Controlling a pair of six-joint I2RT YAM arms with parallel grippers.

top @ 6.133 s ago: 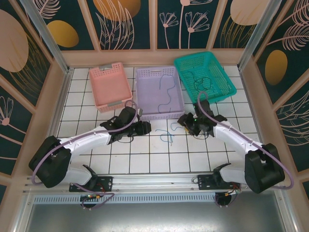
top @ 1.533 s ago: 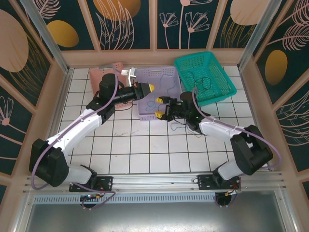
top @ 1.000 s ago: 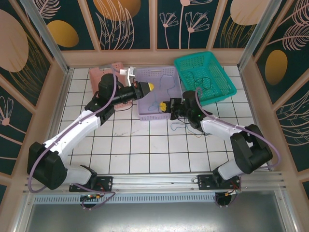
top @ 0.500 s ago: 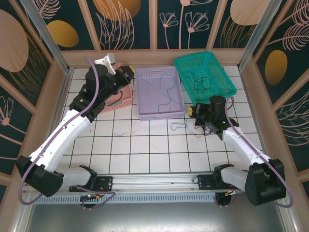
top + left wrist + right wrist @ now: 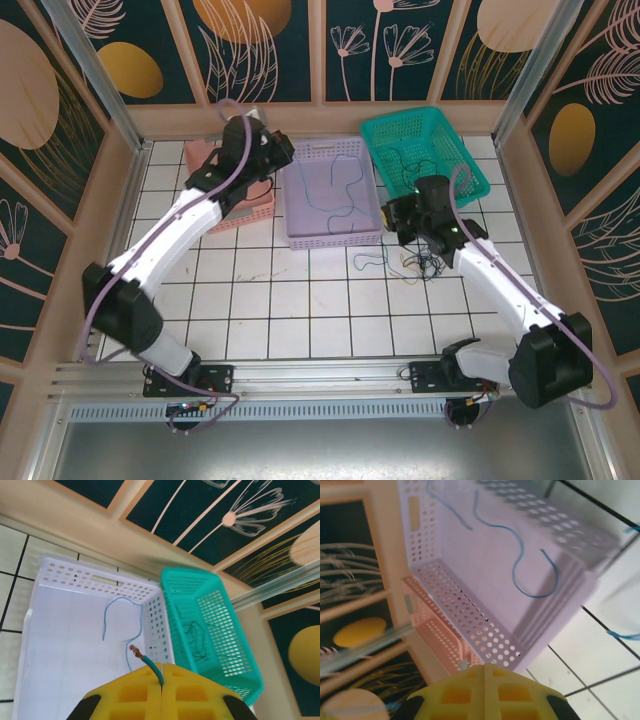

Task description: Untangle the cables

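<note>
Left hand (image 5: 162, 676) clenched on green cable (image 5: 148, 661) over far baskets | right hand (image 5: 485, 672) clenched, nothing seen in it | clump (image 5: 425, 262) on desk (image 5: 300, 310) | step: sorting one strand | next: probably let go over lavender basket

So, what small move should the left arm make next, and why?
Probably open the left gripper and let go. It is shut on the end of a blue-green wire, copper tip showing, above the lavender basket, where a blue wire already lies. The colours seem to match.
</note>
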